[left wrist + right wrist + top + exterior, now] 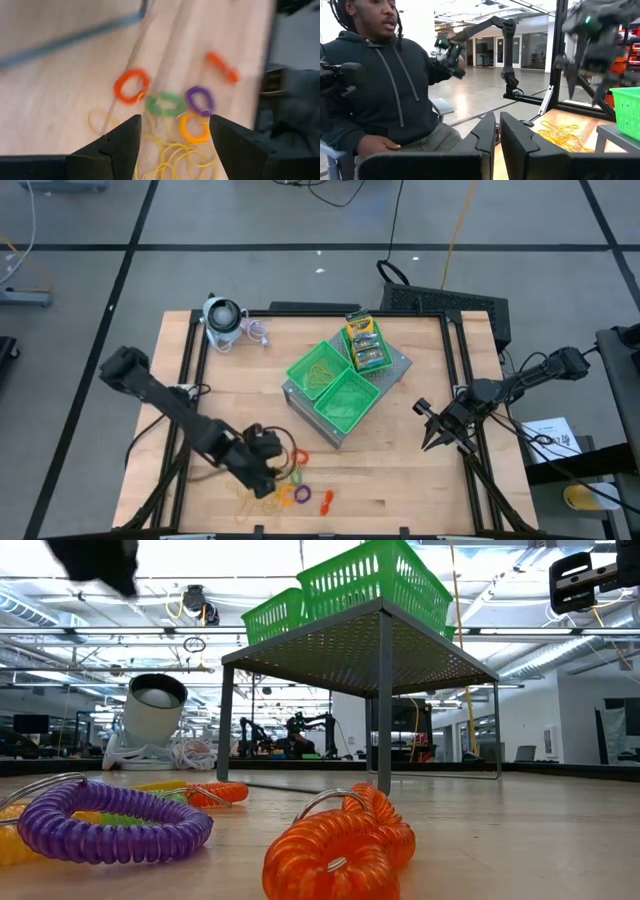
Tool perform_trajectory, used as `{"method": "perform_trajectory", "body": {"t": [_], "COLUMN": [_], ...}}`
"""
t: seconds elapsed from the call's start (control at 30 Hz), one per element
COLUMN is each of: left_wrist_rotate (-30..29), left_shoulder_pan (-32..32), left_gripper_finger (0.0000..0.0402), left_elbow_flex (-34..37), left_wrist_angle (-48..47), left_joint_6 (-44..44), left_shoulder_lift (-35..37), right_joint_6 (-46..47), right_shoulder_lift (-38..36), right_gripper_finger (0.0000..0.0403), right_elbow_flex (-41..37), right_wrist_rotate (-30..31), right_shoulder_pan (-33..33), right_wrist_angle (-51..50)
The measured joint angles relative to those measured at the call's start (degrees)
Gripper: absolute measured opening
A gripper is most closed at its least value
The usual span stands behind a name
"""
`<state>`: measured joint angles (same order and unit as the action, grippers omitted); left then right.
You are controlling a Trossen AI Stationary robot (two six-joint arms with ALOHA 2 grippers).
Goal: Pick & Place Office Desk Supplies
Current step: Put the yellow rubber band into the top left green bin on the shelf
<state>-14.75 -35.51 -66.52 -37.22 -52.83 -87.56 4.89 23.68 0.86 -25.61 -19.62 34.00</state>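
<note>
Several small coil rings lie on the wood near the table's front edge: orange (pixel 131 85), green (pixel 166 103), purple (pixel 200 99), yellow-orange (pixel 194 126) and a red-orange one (pixel 222 66) farther off. A tangle of thin yellow rubber bands (pixel 175 160) lies beside them. My left gripper (pixel 268 470) hangs open just left of and above this cluster (pixel 298 480), touching nothing. A yellow-orange box (pixel 361 328) and green-teal boxes (pixel 369 357) lie in the far green tray. My right gripper (pixel 432 435) is shut and holds nothing, by the table's right edge.
Three green trays (pixel 345 402) sit on a raised grey stand (pixel 360 645) mid-table. A grey-white round gadget (pixel 222 318) stands at the far left corner. Black frame rails run along the table's edges. A seated person (pixel 380 90) shows beyond the table in the right wrist view.
</note>
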Motion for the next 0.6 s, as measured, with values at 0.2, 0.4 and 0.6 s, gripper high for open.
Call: {"method": "perform_trajectory", "body": {"t": [0.2, 0.4, 0.6], "left_wrist_rotate": [4.01, 3.86, 7.21], "left_shoulder_pan": [0.91, 3.59, 4.92], "left_gripper_finger": [0.0246, 0.0246, 0.0246], "left_elbow_flex": [0.05, 0.07, 0.04], "left_wrist_angle": [-5.35, -5.0, -4.73], "left_joint_6": [-5.78, -8.46, -9.51], "left_shoulder_lift": [-9.78, -15.88, -19.85], "right_joint_6": [-0.02, -0.02, -0.01], "right_shoulder_lift": [-0.02, 0.0, -0.01], "right_gripper_finger": [0.002, 0.002, 0.002], "right_elbow_flex": [0.01, 0.02, 0.0], "right_wrist_rotate": [0.0, 0.0, 0.0], "right_shoulder_pan": [0.0, 0.02, 0.02], "right_wrist_angle": [0.0, -0.02, -0.02]}}
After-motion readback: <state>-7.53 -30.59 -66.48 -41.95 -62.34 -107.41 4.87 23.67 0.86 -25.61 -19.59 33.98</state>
